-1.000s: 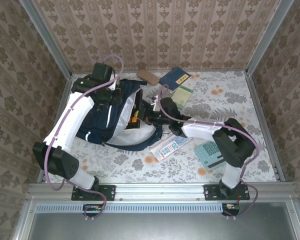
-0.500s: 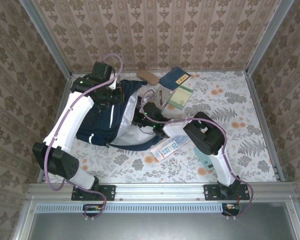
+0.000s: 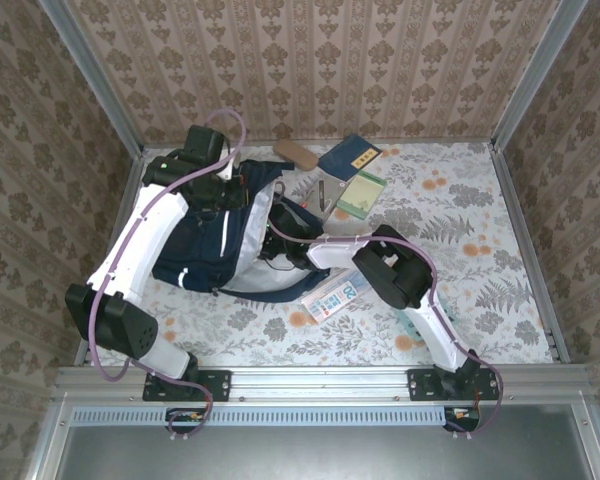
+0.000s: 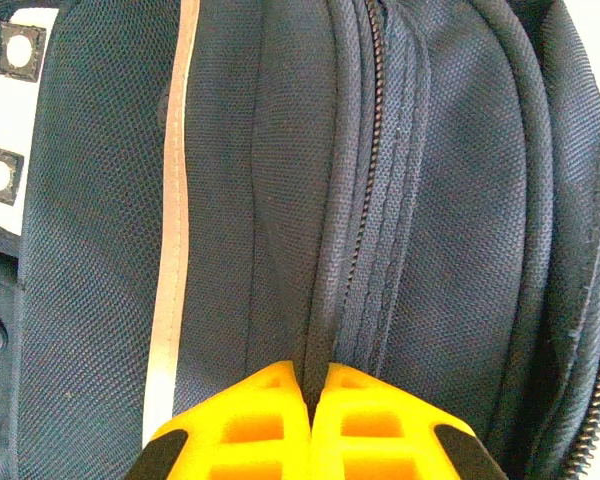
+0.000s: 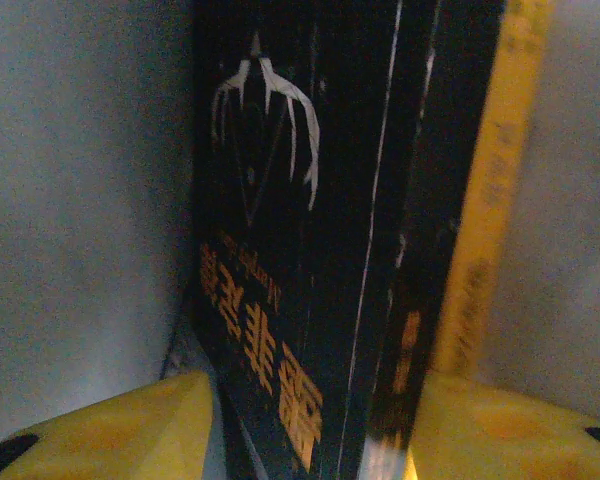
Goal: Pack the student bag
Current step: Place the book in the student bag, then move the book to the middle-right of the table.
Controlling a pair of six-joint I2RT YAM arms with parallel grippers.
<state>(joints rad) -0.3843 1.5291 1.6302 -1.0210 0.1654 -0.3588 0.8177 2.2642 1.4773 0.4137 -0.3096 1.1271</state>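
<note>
Pinches a fold of the student bag [image 3: 202, 248] beside its zipper [image 4: 372, 200] with the left gripper [image 4: 308, 400], fingertips clenched together. Straddles a dark, orange-lettered book [image 5: 280, 250] inside the pale lining [image 5: 80, 200] with the right gripper [image 5: 315, 425], jaws parted; contact unclear. Has the bag lying far left on the table [image 3: 460, 220].
</note>
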